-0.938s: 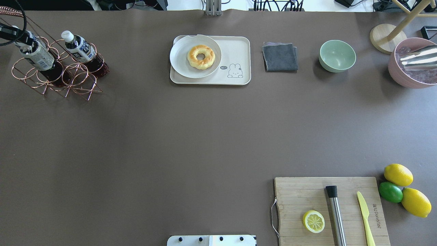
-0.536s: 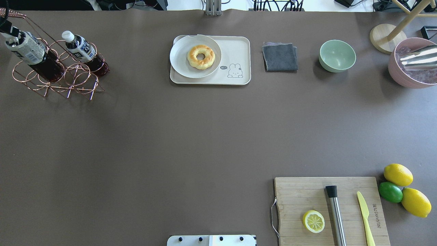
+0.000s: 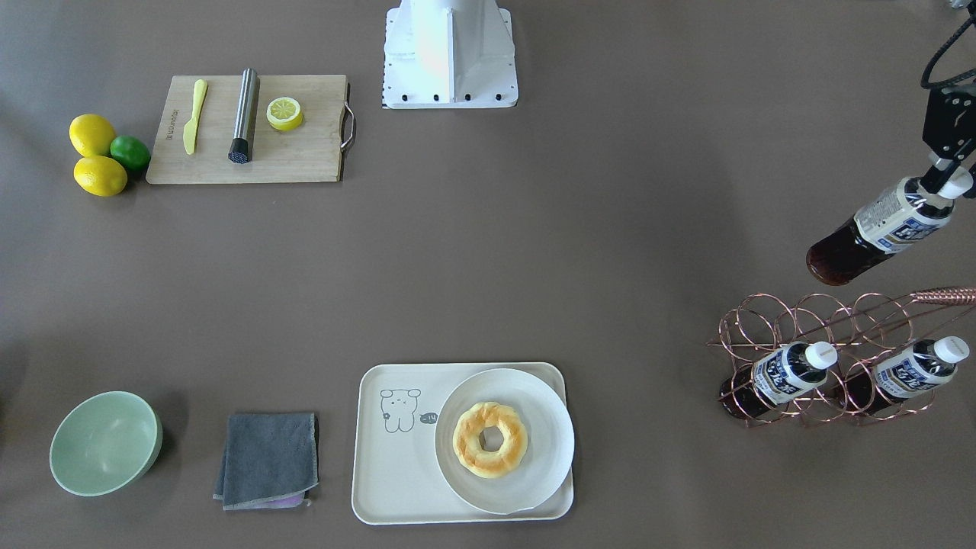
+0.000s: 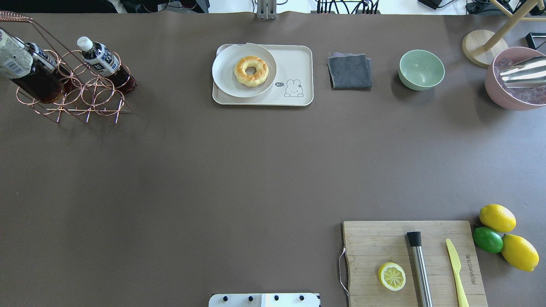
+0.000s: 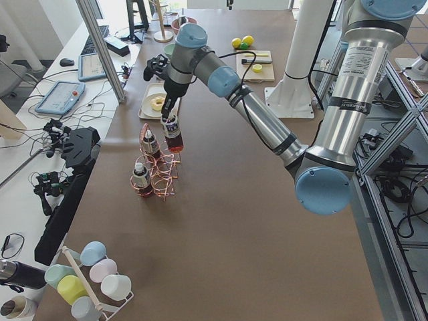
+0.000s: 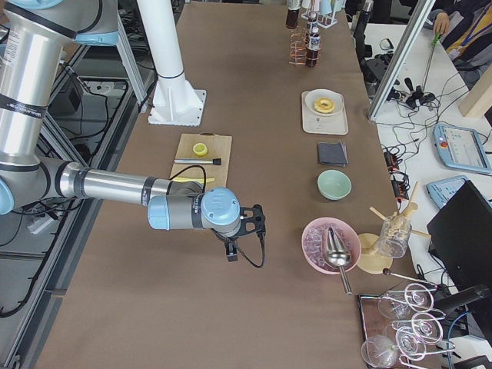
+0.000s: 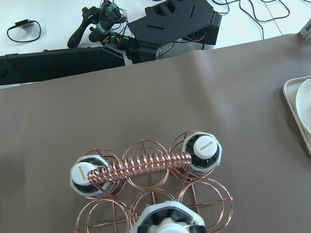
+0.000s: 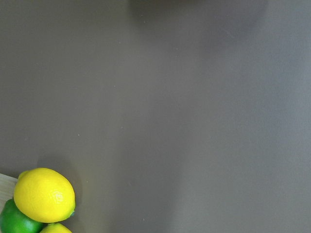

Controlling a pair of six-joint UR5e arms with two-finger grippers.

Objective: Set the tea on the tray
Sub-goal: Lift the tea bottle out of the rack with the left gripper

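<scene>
My left gripper (image 3: 945, 174) is shut on the white cap of the tea (image 3: 877, 229), a small bottle of dark brown drink. The bottle hangs tilted above the near side of a copper wire rack (image 3: 839, 320). It also shows at the overhead view's left edge as the tea (image 4: 21, 70) and at the bottom of the left wrist view as the tea (image 7: 167, 221). Two like bottles (image 3: 785, 374) (image 3: 911, 370) lie in the rack. The cream tray (image 4: 298, 59) (image 3: 396, 473) sits far off and carries a white plate with a doughnut (image 4: 251, 70). My right gripper (image 6: 231, 250) shows only in the exterior right view; I cannot tell its state.
A grey cloth (image 4: 349, 70), a green bowl (image 4: 421, 69) and a pink ice bowl (image 4: 516, 79) line the far side. A wooden board (image 4: 384, 238) bears a lemon half, a metal muddler and a yellow knife. Lemons and a lime (image 4: 488, 239) lie beside it.
The left gripper has lifted the tea up out of the rack; in the overhead view it has shifted towards the left edge. The rack has settled back slightly.
</scene>
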